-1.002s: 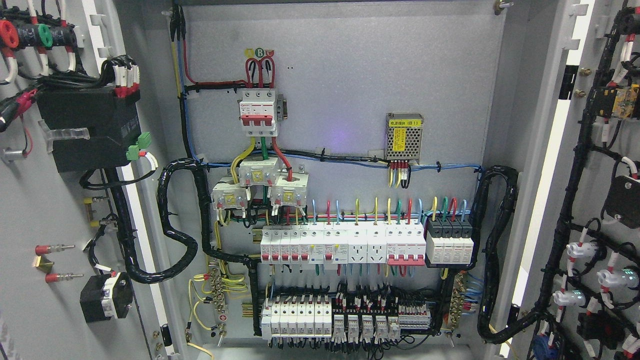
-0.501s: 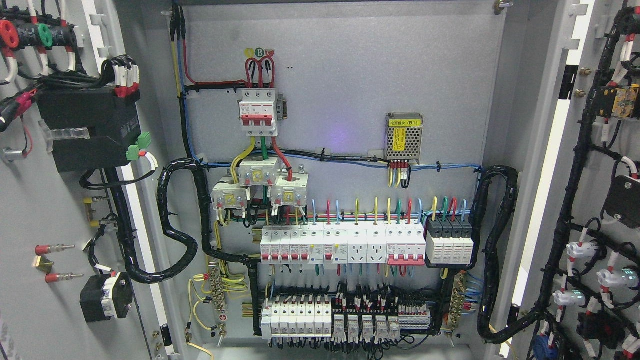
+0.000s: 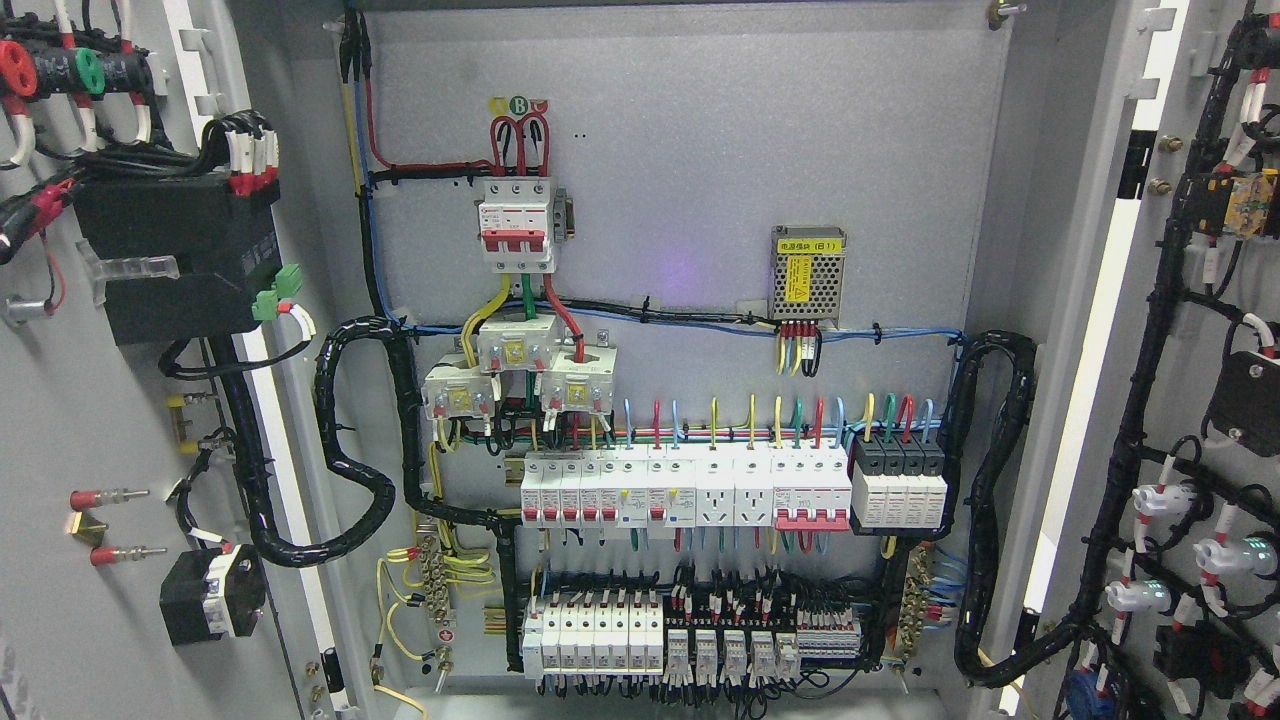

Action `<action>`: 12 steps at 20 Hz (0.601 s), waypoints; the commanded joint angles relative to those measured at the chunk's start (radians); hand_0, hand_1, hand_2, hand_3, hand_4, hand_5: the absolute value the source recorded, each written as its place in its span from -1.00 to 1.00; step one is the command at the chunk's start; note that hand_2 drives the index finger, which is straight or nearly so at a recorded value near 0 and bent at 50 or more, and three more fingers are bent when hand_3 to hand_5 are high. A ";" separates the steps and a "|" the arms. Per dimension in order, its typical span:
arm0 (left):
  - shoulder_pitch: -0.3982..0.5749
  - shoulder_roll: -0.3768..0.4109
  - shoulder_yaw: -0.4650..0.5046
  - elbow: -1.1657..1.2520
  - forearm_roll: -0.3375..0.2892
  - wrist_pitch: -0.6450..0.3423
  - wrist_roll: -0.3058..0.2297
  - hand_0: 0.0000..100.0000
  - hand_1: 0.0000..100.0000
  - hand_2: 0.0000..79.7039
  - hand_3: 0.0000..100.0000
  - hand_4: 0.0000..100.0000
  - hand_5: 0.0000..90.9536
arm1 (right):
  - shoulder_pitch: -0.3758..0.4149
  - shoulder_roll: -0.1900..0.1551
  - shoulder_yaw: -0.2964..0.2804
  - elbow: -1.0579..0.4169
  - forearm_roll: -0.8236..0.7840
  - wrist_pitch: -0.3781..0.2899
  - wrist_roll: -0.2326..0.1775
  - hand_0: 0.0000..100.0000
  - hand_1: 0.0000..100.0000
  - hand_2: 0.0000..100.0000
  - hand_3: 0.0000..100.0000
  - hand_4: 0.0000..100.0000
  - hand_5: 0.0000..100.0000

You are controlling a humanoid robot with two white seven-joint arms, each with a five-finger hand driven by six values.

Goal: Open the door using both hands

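An electrical cabinet fills the head view with both doors swung wide. The left door (image 3: 90, 430) shows its grey inner face, carrying a black box and wired parts. The right door (image 3: 1190, 330) stands at the right edge, its inner side lined with black cable looms and lamp backs. Between them lies the grey back panel (image 3: 690, 150) with its wiring. Neither of my hands nor any arm shows in the picture.
A red-and-white main breaker (image 3: 515, 225) sits high on the panel, a perforated power supply (image 3: 809, 272) to its right. Rows of white breakers (image 3: 690, 490) and terminal blocks (image 3: 690, 635) run across the lower half. Thick black cable loops (image 3: 350, 440) hang at both sides.
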 commanded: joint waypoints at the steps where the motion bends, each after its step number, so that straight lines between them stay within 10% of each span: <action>1: -0.019 -0.073 0.055 -0.030 -0.036 -0.056 0.005 -1.00 -1.00 -1.00 -1.00 -0.92 -1.00 | -0.007 -0.039 0.006 0.000 -0.005 0.004 -0.001 -1.00 -1.00 -1.00 -1.00 -1.00 -1.00; 12: -0.049 -0.093 0.141 -0.086 -0.034 -0.067 0.005 -1.00 -1.00 -1.00 -1.00 -0.92 -1.00 | -0.039 -0.039 0.011 0.000 -0.007 0.015 -0.001 -1.00 -1.00 -1.00 -1.00 -1.00 -1.00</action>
